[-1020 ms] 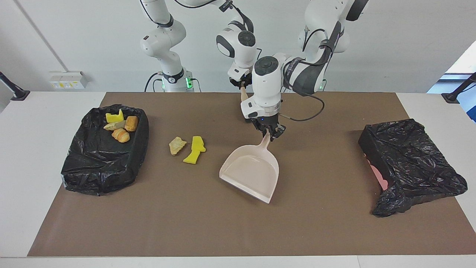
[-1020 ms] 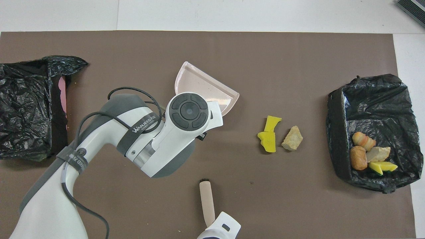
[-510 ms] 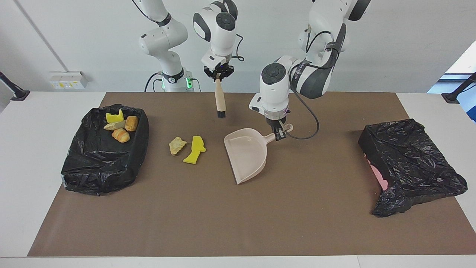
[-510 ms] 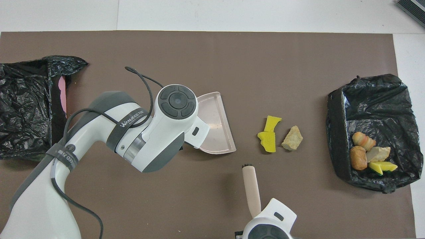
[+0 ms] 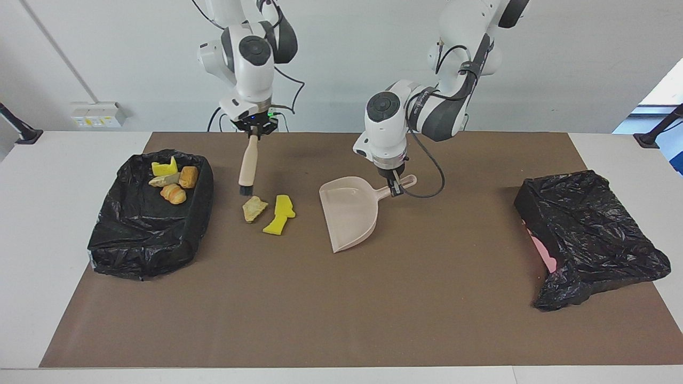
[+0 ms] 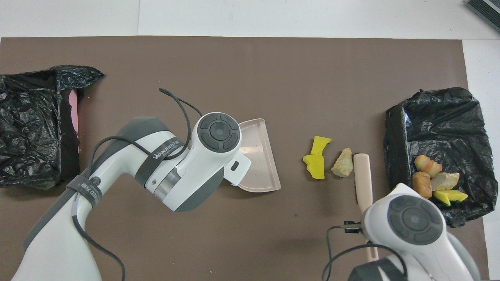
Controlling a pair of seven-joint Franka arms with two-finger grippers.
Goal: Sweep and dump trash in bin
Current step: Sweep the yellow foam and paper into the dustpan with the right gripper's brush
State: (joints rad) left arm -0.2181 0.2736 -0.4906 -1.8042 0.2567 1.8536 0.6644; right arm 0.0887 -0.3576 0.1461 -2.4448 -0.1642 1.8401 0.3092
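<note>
Two pieces of trash lie on the brown mat: a yellow sponge piece and a pale beige chunk. My left gripper is shut on the handle of the beige dustpan, whose open mouth faces the trash. My right gripper is shut on the beige brush, which hangs bristles-down just above the beige chunk, on its robot side. Several more scraps lie in the black-lined bin.
A second black-bagged bin, with a pink patch showing, sits at the left arm's end of the table. The brown mat covers most of the white table.
My right gripper swung the brush toward the right arm's end, from beside the dustpan to just above the beige chunk. The dustpan shifted slightly toward the trash.
</note>
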